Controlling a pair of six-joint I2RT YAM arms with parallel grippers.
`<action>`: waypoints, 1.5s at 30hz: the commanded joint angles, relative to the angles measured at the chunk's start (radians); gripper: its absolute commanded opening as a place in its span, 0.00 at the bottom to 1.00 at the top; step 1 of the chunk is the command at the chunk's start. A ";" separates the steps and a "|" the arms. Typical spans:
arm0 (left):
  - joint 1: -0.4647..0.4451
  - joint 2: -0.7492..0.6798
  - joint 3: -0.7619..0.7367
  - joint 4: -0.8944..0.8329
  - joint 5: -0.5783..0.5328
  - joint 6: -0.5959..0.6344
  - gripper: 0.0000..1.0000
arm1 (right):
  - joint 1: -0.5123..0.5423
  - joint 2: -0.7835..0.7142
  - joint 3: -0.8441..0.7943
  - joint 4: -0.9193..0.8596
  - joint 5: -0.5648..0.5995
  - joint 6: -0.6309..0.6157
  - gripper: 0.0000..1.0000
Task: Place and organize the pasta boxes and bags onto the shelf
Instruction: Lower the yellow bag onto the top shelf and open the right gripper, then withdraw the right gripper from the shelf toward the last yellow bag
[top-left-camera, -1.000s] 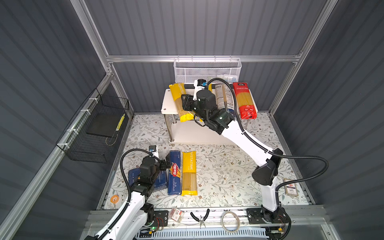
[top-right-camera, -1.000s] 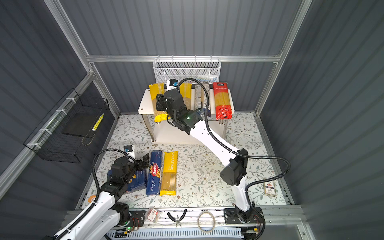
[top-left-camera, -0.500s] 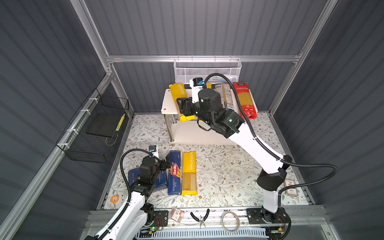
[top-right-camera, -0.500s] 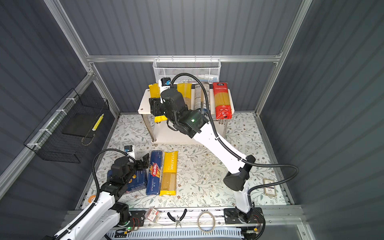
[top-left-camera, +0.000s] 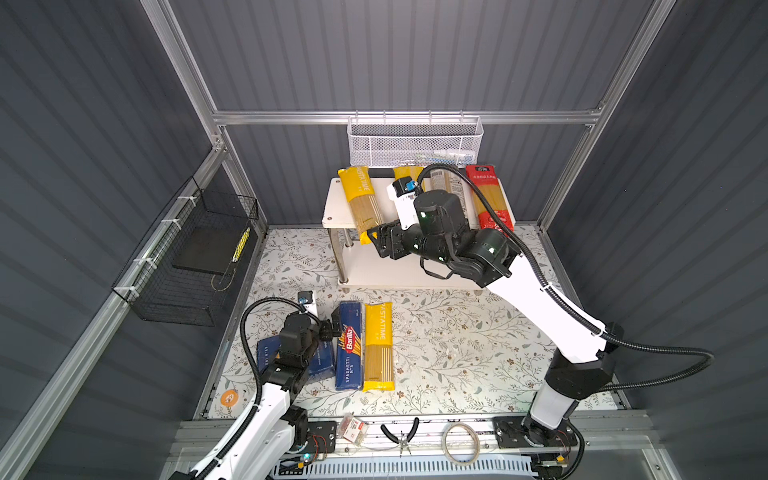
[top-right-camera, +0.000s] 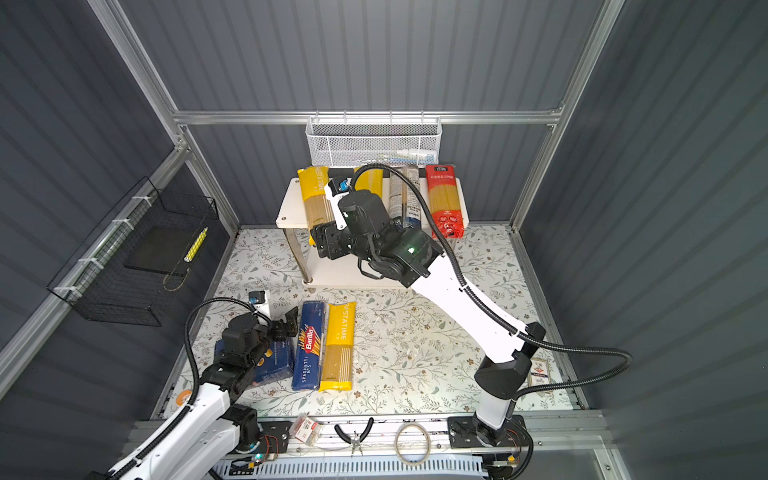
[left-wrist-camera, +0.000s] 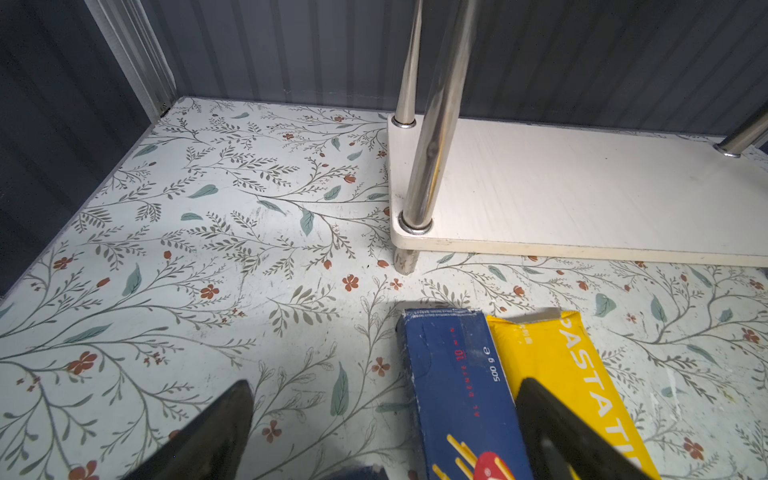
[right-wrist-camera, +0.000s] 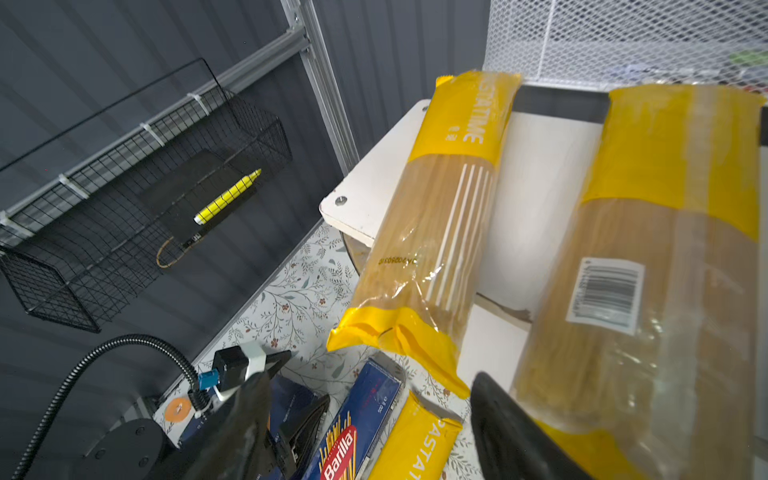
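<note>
The white shelf holds the skewed Pastatime bag on its top board, the bag's near end hanging past the shelf's front edge; I'd say a stray brush could drag it off. The right gripper, just off that edge, gapes empty. On the floor before the shelf, the Barilla spaghetti box lies beside the left gripper, likewise spread and empty.

white links, black joints, black fingers, ribbed cables
</note>
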 joint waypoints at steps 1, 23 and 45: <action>-0.001 0.002 0.019 0.011 0.012 0.011 0.99 | -0.003 0.007 0.002 -0.023 0.018 -0.025 0.77; 0.000 0.005 0.019 0.011 0.013 0.013 0.99 | 0.007 0.118 0.101 -0.099 -0.003 -0.063 0.81; -0.001 -0.001 0.018 0.010 0.011 0.011 0.99 | 0.038 0.005 -0.001 -0.039 -0.066 -0.089 0.83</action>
